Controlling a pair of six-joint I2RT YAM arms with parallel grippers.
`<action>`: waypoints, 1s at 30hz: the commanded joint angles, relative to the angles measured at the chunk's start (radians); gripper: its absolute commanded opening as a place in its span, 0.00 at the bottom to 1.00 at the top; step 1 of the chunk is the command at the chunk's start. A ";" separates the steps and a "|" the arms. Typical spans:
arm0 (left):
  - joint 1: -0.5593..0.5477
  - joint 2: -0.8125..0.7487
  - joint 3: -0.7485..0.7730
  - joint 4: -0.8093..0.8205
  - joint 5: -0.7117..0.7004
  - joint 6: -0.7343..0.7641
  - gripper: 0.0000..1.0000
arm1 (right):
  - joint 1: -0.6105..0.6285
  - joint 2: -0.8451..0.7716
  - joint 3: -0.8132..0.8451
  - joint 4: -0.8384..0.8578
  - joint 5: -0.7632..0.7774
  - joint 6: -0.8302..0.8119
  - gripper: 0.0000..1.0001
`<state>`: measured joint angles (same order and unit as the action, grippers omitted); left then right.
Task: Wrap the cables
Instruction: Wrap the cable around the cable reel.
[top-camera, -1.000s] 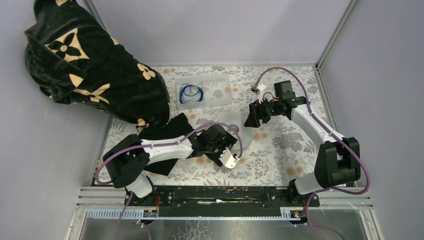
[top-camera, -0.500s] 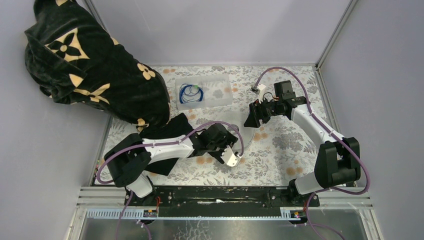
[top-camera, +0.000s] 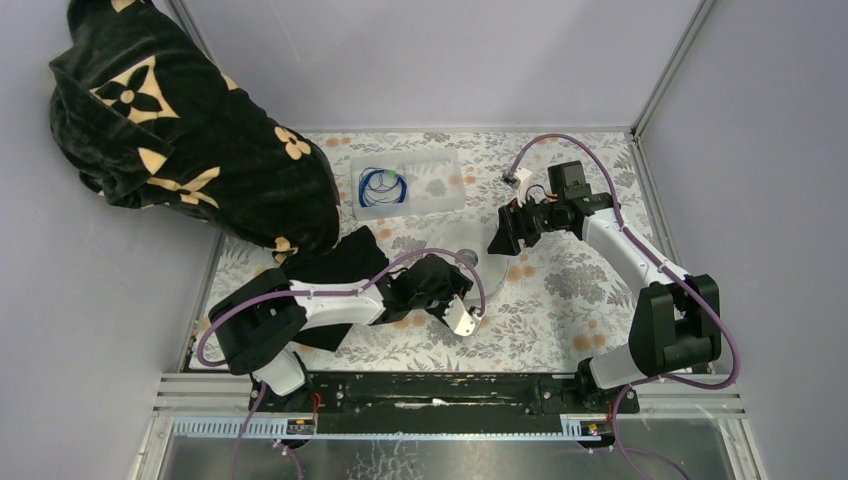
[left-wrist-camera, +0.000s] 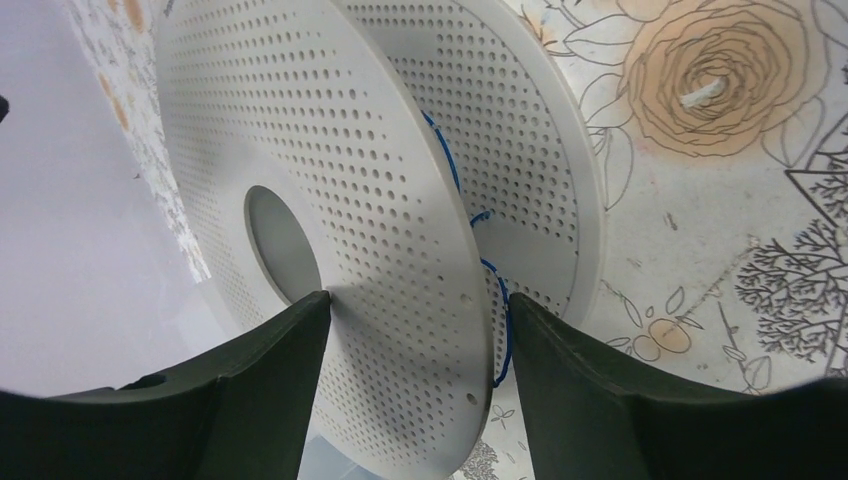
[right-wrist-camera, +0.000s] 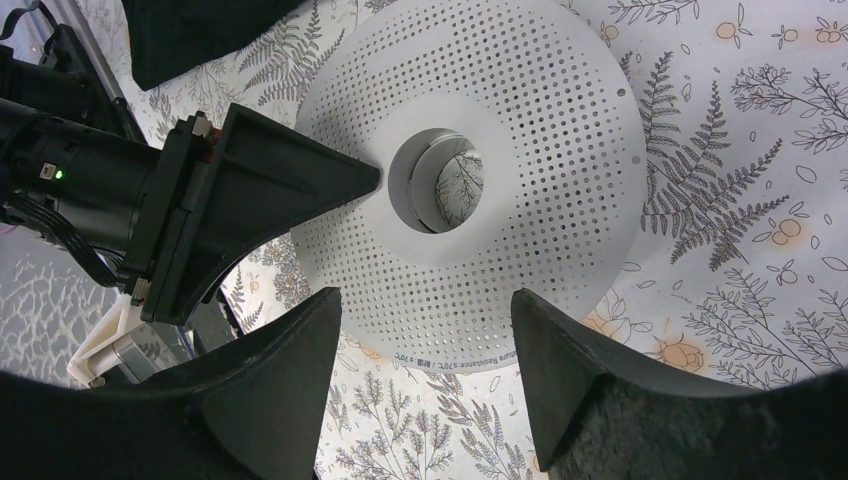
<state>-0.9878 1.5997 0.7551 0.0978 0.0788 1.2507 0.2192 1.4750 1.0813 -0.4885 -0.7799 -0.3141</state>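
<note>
A white perforated spool (left-wrist-camera: 380, 200) lies on the floral table, also seen in the top view (top-camera: 452, 243) and the right wrist view (right-wrist-camera: 520, 120). A thin blue cable (left-wrist-camera: 503, 310) runs between its two flanges. My left gripper (left-wrist-camera: 420, 297) straddles the near flange: one finger touches its face beside the hub hole, the other stands just past its rim by the cable, a small gap left. My right gripper (right-wrist-camera: 427, 296) hovers open above the spool's edge, nothing between its fingers. More blue cables (top-camera: 380, 186) lie coiled in a clear box (top-camera: 435, 180).
A large black patterned cloth (top-camera: 190, 130) is heaped at the back left, and a black piece (top-camera: 340, 260) lies beside my left arm. Metal frame rails (top-camera: 660, 90) border the table. The left arm's finger (right-wrist-camera: 300, 180) lies across the spool in the right wrist view.
My left gripper's jaws have narrowed around the spool's flange and the left wrist has shifted slightly toward the front. The right arm has not moved.
</note>
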 joint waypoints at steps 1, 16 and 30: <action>-0.012 -0.019 -0.029 0.157 -0.035 -0.027 0.70 | -0.009 0.001 -0.001 -0.002 -0.033 -0.009 0.70; -0.020 -0.054 -0.059 0.149 -0.042 -0.070 0.97 | -0.010 -0.007 0.000 -0.004 -0.036 -0.011 0.70; -0.016 -0.227 -0.061 -0.156 0.020 -0.089 1.00 | -0.009 -0.018 0.010 -0.010 -0.023 -0.012 0.71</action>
<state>-1.0027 1.4326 0.7033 0.0551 0.0669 1.1763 0.2150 1.4750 1.0813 -0.4885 -0.7799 -0.3141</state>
